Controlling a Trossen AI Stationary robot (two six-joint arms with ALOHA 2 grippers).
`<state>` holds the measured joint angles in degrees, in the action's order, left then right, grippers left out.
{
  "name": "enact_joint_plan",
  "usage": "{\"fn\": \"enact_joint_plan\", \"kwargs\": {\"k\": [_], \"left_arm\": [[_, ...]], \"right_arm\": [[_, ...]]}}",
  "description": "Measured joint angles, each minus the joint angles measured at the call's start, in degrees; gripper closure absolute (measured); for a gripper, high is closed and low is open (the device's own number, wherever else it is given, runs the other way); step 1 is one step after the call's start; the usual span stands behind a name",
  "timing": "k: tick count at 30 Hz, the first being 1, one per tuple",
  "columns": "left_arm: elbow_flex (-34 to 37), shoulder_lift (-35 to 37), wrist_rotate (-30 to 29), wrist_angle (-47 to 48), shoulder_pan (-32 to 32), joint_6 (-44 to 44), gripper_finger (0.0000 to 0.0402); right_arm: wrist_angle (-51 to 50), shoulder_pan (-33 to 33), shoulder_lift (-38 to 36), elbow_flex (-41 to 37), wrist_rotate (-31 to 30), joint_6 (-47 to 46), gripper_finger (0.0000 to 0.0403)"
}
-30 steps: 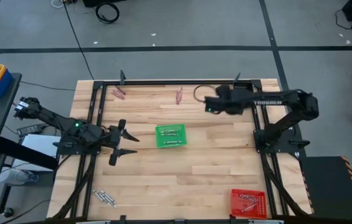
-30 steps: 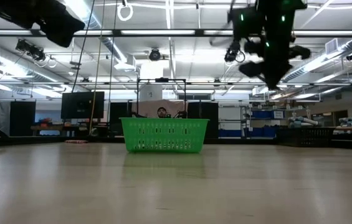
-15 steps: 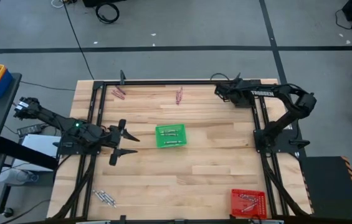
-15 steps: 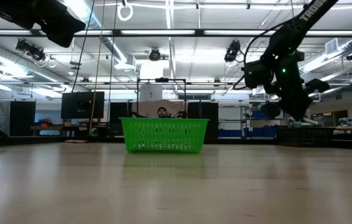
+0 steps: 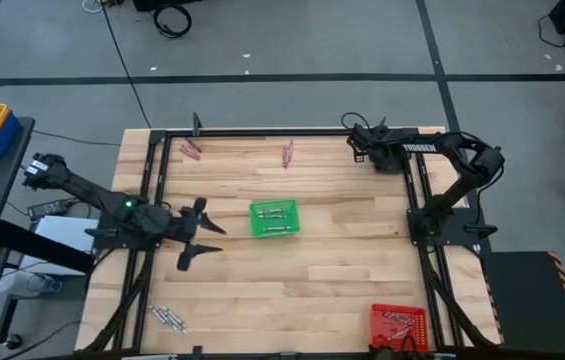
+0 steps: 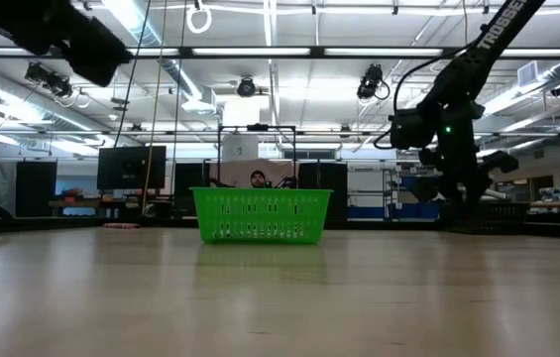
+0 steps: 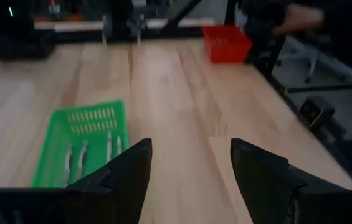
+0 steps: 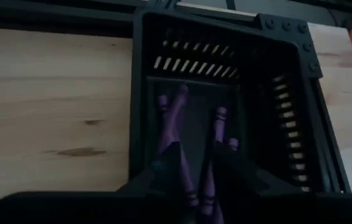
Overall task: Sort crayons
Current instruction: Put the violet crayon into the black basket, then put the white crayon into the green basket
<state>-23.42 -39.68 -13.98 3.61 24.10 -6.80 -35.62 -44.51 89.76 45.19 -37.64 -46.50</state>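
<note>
At the counter's far right corner, your right end effector (image 8: 194, 163) hovers half-open over dark tray (image 8: 225, 93); purple crayons (image 8: 172, 134) may bounce out if dropped crooked. Left end effector (image 7: 191, 168) open.

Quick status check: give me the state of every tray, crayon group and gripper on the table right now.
green tray: holds pale crayons
red tray: holds crayons
dark tray: holds purple crayons
reddish-pink crayons: loose on table
grey crayons: loose on table
left gripper: open, empty
right gripper: over dark tray, partly open

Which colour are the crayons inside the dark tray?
Purple crayons, seen best in the right wrist view.
</note>
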Motion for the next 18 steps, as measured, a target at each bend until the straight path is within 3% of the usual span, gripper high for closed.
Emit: {"fn": "enact_joint_plan", "kwargs": {"k": [4,7,13,18], "left_arm": [[0.0,-7.2,2.7,0.3,0.8,-0.1,0.017],[-1.4,-11.2,4.7,2.1,4.0,-1.3,0.0171],[-7.0,-14.4,5.0,17.6,14.9,-10.6,0.0185],[-8.2,-16.4,5.3,18.4,25.2,-21.2,0.02]], "right_arm": [[-0.6,0.3,-0.6,0.6,-0.3,0.0,0.0271],[-0.4,3.7,-3.8,1.8,-4.5,0.7,0.0257],[3.5,17.0,-14.2,3.6,-14.0,3.0,0.0255],[12.6,30.1,-19.3,3.6,-17.8,2.7,0.0255]]}}
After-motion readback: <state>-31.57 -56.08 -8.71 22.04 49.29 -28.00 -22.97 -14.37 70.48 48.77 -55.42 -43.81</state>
